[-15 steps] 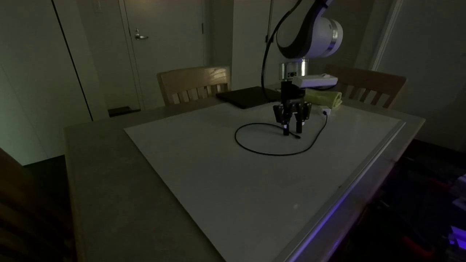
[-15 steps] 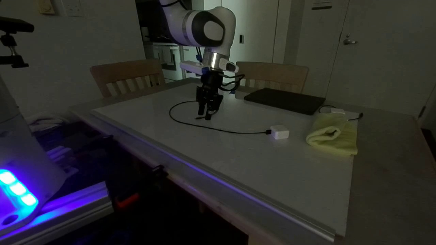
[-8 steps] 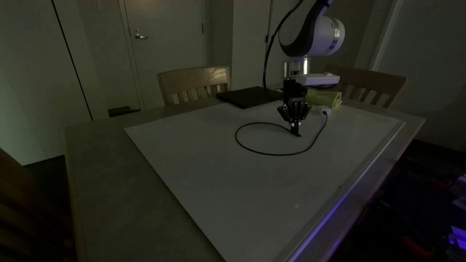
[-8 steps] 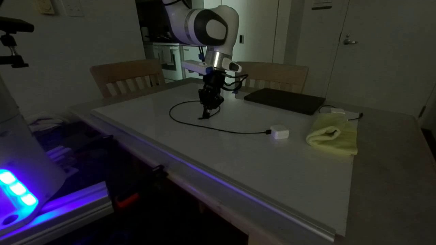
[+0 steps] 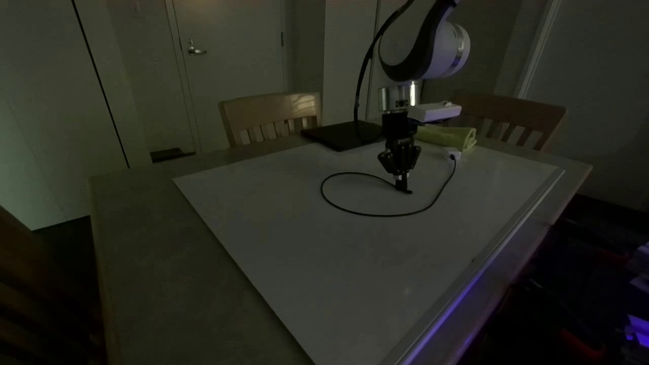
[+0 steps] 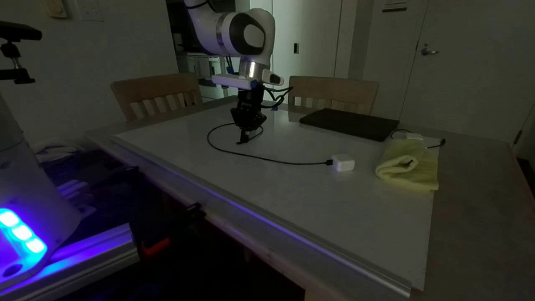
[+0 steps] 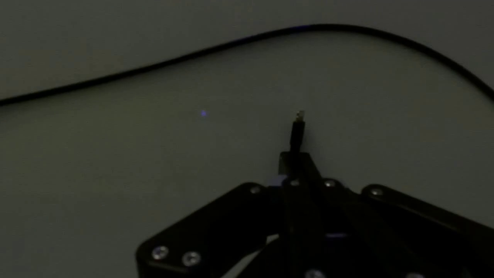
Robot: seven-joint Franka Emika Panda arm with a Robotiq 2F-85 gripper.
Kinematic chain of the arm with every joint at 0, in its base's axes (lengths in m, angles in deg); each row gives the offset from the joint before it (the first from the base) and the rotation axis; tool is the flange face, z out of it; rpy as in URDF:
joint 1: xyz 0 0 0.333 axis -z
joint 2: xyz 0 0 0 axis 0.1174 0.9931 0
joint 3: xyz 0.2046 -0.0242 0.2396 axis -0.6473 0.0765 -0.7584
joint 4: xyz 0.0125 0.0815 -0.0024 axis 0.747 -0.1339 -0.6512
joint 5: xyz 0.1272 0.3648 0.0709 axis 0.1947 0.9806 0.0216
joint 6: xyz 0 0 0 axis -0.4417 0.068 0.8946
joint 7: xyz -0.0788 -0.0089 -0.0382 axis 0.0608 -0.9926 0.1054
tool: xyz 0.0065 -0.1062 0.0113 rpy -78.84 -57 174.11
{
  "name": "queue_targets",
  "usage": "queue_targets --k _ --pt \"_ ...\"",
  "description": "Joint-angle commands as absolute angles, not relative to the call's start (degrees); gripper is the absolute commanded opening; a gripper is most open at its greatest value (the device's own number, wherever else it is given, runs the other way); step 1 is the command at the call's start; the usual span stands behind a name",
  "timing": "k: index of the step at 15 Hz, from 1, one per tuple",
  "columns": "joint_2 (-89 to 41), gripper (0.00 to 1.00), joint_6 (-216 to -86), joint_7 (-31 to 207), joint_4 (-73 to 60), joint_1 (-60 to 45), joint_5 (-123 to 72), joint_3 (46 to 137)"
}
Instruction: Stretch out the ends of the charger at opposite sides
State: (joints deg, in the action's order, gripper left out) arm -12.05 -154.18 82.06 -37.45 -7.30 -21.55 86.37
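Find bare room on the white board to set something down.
The white board looks bare between the looped charger cable and edge rail, and between the white plug block, yellow towel and rail. It's crowded where the end effector grips the cable end, and where the towel nears the black pad.

It's one gripper [image 5: 401, 184], one long looped cable [image 7: 328, 27], one yellow towel [image 6: 420, 172], one flat black pad [image 6: 349, 123]! One white board [image 6: 309, 196], one table [image 6: 472, 213], and now the doubles: two small white blocks [image 6: 343, 162] and two wooden chairs [image 6: 156, 87] in an exterior view!
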Motion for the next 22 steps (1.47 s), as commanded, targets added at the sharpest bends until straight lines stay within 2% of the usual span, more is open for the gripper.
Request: queue_targets --k 1,4,11,21,22 --pt "-10.7 0.01 -155.9 76.6 -36.5 -8.3 -26.4 85.5" --pt "-11.9 0.03 -154.6 78.5 -37.0 -8.7 -26.5 85.8" --pt "-11.9 0.01 -154.6 78.6 -37.0 -8.6 -26.5 85.8" --pt "-8.5 0.01 -156.5 57.0 -27.9 -8.1 -32.4 80.9" --pt "-11.2 0.03 -156.3 60.9 -31.3 -8.3 -31.3 81.7"
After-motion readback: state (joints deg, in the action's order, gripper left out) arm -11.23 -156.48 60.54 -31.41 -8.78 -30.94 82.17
